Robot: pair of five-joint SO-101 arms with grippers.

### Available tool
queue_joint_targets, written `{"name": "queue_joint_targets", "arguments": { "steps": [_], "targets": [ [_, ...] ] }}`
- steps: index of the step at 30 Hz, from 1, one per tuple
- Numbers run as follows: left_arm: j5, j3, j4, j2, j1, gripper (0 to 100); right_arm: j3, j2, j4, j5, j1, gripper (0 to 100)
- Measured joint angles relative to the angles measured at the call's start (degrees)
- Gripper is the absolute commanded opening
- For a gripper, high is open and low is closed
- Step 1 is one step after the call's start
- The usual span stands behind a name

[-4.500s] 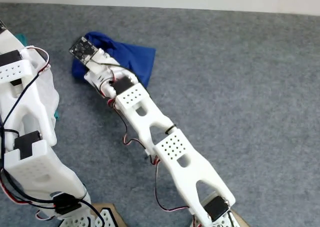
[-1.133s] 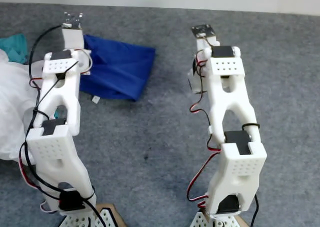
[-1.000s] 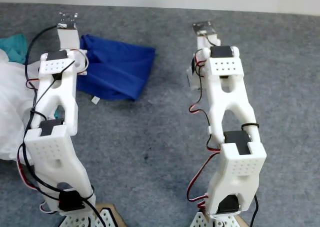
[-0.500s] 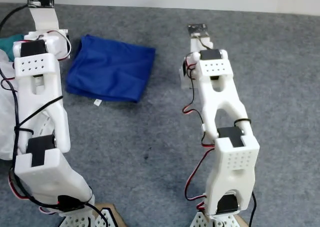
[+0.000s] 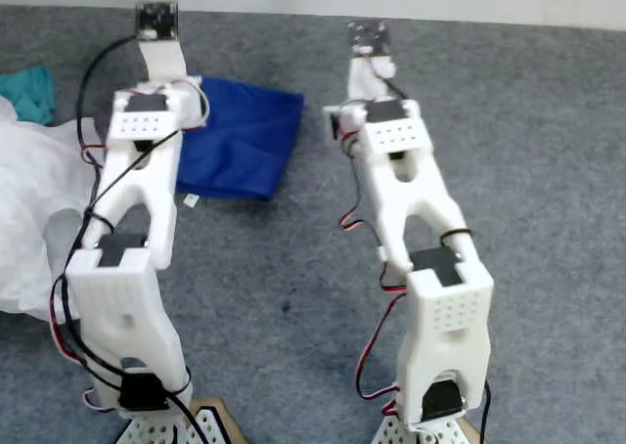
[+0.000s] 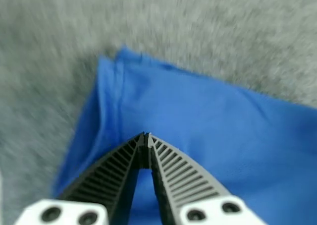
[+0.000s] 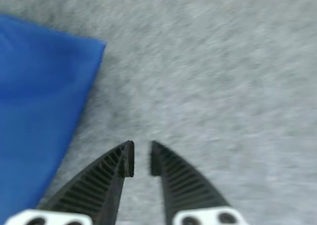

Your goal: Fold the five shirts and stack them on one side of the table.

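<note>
**Both arms over the far half of the table, one above the blue shirt**

The folded blue shirt [image 5: 245, 136] lies flat on the grey table cover [image 5: 528, 190], toward the far left part of the table. A small white tag [image 5: 190, 200] lies on the cover just beside the shirt's near edge.

The left arm [image 5: 137, 180] stretches over the left part of the shirt. In its wrist view, the left gripper [image 6: 145, 136] hangs above the blue cloth [image 6: 213, 121] with its fingertips pressed together and nothing caught between them.

The right arm [image 5: 406, 199] stands to the right of the shirt, apart from it. The right gripper [image 7: 141, 158] is over bare grey cover with its fingers a narrow gap apart, holding nothing; the shirt's corner [image 7: 44, 86] lies near it on one side.

At the left edge of the table a crumpled white garment [image 5: 34, 209] is heaped beside the left arm, and a teal garment [image 5: 24, 82] shows behind it.
</note>
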State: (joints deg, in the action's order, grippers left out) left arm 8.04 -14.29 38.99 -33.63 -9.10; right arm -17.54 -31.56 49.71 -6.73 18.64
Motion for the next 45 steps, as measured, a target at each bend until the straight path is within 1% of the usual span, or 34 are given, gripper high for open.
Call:
{"name": "queue_joint_targets", "arguments": {
  "steps": [3,6,10,14,20,25,31,40,42,45],
  "targets": [
    [6.42,-2.81,-0.18,-5.27,0.09,1,-1.05,-4.75,-1.58,-3.43,1.67,17.7],
    [9.14,-6.95,-0.18,-9.23,0.09,1,-5.45,-9.85,-2.02,-6.59,2.64,18.3],
    [9.76,-10.37,-0.18,-11.69,0.0,1,-13.27,-14.86,-2.02,-9.58,3.25,19.9],
    [9.85,-10.9,-0.26,-12.4,0.0,1,-20.22,-17.49,-2.02,-12.75,4.13,19.9],
    [9.85,-10.9,-0.26,-12.4,0.0,1,-24.09,-18.02,-1.23,-16.18,5.54,19.9],
    [9.85,-10.9,-0.26,-12.4,0.0,1,-24.26,-18.02,0.7,-16.7,7.91,19.9],
    [9.85,-10.9,-0.26,-12.4,0.0,1,-24.26,-18.02,0.79,-16.7,8.79,19.9],
    [9.85,-10.9,-0.26,-12.4,0.0,1,-25.23,-22.95,0.79,-16.7,10.02,19.4],
    [9.85,-10.9,-0.26,-12.4,0.0,1,-25.32,-23.21,0.79,-16.7,10.11,16.6],
    [9.85,-10.9,-0.26,-12.4,0.0,1,-25.32,-23.21,0.79,-16.7,10.29,6.9]
  ]
}}
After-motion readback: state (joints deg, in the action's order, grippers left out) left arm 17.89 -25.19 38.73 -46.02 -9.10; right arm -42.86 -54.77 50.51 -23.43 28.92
